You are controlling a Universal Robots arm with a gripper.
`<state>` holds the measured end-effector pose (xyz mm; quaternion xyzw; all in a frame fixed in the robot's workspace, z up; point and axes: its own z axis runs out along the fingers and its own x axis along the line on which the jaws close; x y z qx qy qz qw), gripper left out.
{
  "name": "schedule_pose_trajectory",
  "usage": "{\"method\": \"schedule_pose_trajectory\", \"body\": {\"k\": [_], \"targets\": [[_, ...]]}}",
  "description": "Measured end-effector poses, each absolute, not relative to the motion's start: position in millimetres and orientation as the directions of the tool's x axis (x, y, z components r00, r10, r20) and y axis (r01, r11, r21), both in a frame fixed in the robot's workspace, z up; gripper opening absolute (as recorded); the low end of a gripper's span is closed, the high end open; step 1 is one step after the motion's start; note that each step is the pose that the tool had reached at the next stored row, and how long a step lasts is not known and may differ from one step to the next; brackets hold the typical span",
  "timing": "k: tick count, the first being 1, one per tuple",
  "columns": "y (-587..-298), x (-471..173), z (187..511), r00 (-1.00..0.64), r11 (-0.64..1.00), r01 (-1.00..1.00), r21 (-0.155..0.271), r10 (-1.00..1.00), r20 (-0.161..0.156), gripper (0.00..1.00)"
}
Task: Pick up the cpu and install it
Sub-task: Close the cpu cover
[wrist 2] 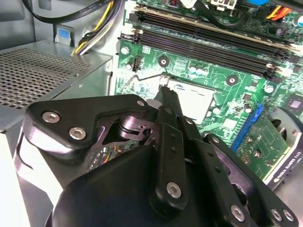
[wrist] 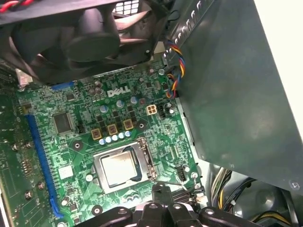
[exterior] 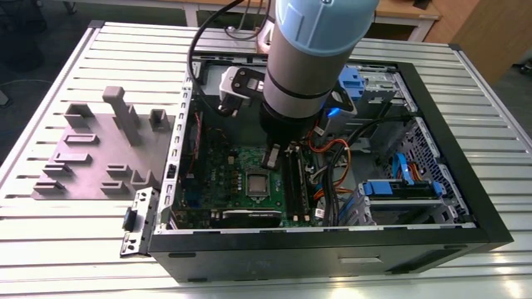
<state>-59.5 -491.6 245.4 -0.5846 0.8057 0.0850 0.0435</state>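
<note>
The computer case [exterior: 465, 218] lies on its side on the slatted counter [exterior: 99, 249], open face up, so the motherboard [exterior: 224, 168] is flat and can be reached from straight above. That suits a chip that has to drop level into its seat.

The cpu [wrist: 118, 169] sits in the socket [wrist: 142, 165] near the middle of the motherboard, its pale metal top facing up and the darker socket frame around its edges. In the exterior view the same pale square [exterior: 258, 182] shows toward the near side of the case's floor, beside the long memory slots [exterior: 295, 180]. Judging from this, the chip is already down in its seat and level with the frame; whether the frame is latched I cannot tell.

The arm [exterior: 312, 56] reaches down into the case from the counter's far edge, holding its wrist nearly vertical, which keeps it clear of the cables [exterior: 332, 156] and drive bays [exterior: 399, 190] crowding the side of the case toward the exterior view's right. The end effector [wrist 2: 165, 92] has its slim dark fingers [wrist 2: 169, 113] pressed together, tapering to one narrow tip with nothing between them. That tip hangs just beside a corner of the socket, near the cpu, though contact cannot be judged. A closed, thin tip fits a poke or press at the socket better than a grasp.

On the counter toward the exterior view's left, well apart from the case, stands a grey fixture plate [exterior: 91, 162] with upright blocks, which looks meant to hold parts in known positions.
</note>
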Motion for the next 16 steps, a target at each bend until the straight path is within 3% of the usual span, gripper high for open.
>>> {"method": "schedule_pose_trajectory", "body": {"k": [16], "targets": [[-504, -64, 243, -0.308, 0.297, -0.951, 0.088, -0.937, -0.166, 0.11]]}}
